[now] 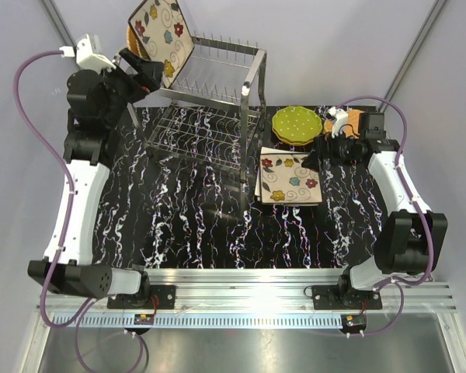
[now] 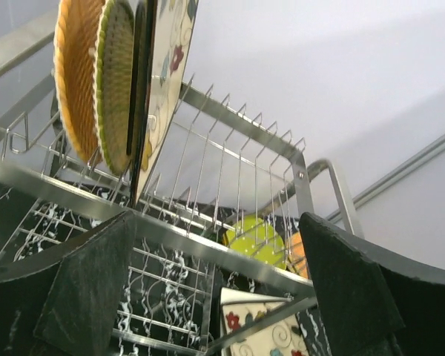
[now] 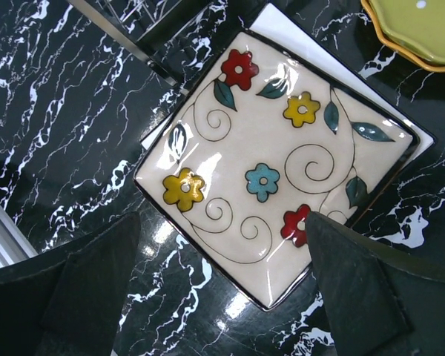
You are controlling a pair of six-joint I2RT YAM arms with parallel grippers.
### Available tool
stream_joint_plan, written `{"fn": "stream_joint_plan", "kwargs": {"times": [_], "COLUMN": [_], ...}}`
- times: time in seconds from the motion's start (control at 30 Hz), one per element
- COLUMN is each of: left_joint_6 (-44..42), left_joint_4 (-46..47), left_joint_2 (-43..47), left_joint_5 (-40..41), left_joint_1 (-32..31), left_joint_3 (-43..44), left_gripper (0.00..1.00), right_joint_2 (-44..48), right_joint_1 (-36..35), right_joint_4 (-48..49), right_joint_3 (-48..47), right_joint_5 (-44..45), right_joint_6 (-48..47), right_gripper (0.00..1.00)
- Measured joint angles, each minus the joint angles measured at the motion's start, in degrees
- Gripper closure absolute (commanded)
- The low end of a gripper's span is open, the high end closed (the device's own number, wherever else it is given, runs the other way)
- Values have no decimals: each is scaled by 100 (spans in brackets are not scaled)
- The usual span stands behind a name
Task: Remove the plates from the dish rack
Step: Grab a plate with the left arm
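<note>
**As three plates stand in the rack, both grippers gape wide**

While the left gripper [image 1: 140, 74] hangs at the left end of the dish rack [image 1: 217, 93], fingers spread wide and holding nothing, it faces the upright plates edge-on, lined up, I'd say, to take one. The top tier holds a wicker plate [image 2: 74, 74], a green plate [image 2: 115, 81] and a square flowered plate [image 1: 159, 35], propped between the prongs; nothing shows on the lower shelf. Moving right, on the table [image 1: 194, 225] lie the green dotted stack [image 1: 297, 123] and a flat flowered plate [image 1: 289, 179], set down clear of the rack. Over that plate's far corner hovers the right gripper [image 1: 326, 146], fingers wide apart, empty.
</note>
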State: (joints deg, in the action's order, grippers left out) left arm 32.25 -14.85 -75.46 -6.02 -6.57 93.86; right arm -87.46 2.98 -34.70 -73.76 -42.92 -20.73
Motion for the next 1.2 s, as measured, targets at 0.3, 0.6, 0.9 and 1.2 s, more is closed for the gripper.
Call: {"fn": "stream_joint_plan", "kwargs": {"times": [0.3,0.6,0.9,1.2], "left_joint_6": [448,682,501,-111], "left_joint_4": [-101,-468,-603,-603], "left_joint_2": [-1252,-1932,-2426,-2970], "left_joint_5": [-90,-87,-107,-90], "left_joint_1": [256,393,417,407], "left_joint_3": [1381,2009,2424,2728], "left_gripper": [28,35,44,56], "right_joint_2": [262,317,317,319], "right_joint_1": [0,0,0,0], "right_joint_4": [22,42,61,63], "right_joint_3": [122,173,177,177], "right_joint_5": [-188,-249,-284,-284], "right_joint_6": [26,63,103,107], "right_gripper": [0,0,0,0]}}
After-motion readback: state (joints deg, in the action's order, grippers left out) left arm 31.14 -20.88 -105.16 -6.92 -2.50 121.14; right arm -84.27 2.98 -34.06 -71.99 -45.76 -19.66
